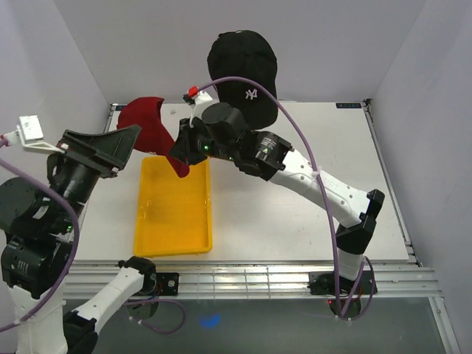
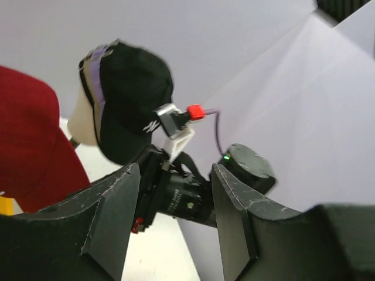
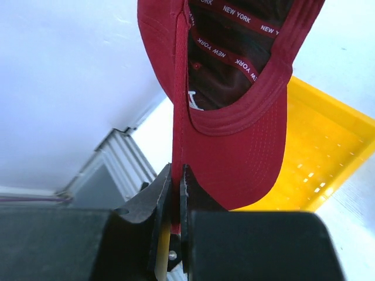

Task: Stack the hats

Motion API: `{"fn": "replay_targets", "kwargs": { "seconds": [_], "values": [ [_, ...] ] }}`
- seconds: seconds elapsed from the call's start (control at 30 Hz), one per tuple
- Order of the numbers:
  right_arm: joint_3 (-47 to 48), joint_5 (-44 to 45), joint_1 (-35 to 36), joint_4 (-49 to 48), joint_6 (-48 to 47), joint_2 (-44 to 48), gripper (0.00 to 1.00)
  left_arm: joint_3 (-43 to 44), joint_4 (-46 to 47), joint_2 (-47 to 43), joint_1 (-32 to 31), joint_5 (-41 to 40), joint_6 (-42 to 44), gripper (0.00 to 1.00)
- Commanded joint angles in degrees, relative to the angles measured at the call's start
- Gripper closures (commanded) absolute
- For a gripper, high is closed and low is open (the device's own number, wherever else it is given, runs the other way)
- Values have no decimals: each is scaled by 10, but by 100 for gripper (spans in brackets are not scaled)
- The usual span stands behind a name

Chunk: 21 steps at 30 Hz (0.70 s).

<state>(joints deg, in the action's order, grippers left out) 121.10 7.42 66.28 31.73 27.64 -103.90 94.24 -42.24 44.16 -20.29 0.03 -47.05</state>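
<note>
My right gripper [image 3: 176, 175] pinches the dark red cap [image 3: 234, 146] by its brim; lined inside faces me, crown stretching straight away; left gripper [image 2: 174, 175] gapes.

Matt woven cloth on the dark red cap [image 3: 246, 164], rows of stitching across its brim, printed tape along the inner seams. Matt black cloth on the NY cap [image 1: 242, 63] at 12 o'clock. Glossy, smooth yellow plastic for the tray [image 1: 173, 221]. Dull black plastic, scuffed pale at the edges, on the fingers [image 2: 111, 222] of the left gripper [image 2: 174, 170].
</note>
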Motion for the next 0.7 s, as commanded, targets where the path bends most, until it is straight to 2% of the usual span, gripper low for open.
{"fn": "replay_targets", "kwargs": {
  "seconds": [0.0, 0.1, 0.2, 0.3, 0.33, 0.37, 0.43, 0.47, 0.67],
  "values": [
    [21, -141, -39, -68, 46, 19, 92, -1, 110, -36, 3, -19, 7, 37],
    [34, -220, -86, -117, 72, 29, 92, -1, 141, -47, 3, -30, 17, 37],
    [33, -315, -145, -196, 147, 43, 92, -5, 160, -53, 3, -39, 20, 37],
    [8, -385, -212, -327, 255, 62, 92, -12, 172, -51, 3, -42, 24, 37],
    [-1, -412, -229, -373, 330, 65, 92, -14, 171, -51, 3, -43, 25, 37],
    [-17, -424, -246, -467, 375, 66, 92, -16, 172, -47, 3, -43, 26, 37],
    [-20, -442, -294, -555, 463, 54, 92, -24, 173, -45, 3, -45, 26, 37],
    [-11, -439, -308, -616, 538, 47, 92, -27, 175, -43, 3, -45, 25, 37],
    [-29, -384, -383, -755, 737, 23, 92, -36, 175, -36, 3, -45, 26, 37]
  ]
}}
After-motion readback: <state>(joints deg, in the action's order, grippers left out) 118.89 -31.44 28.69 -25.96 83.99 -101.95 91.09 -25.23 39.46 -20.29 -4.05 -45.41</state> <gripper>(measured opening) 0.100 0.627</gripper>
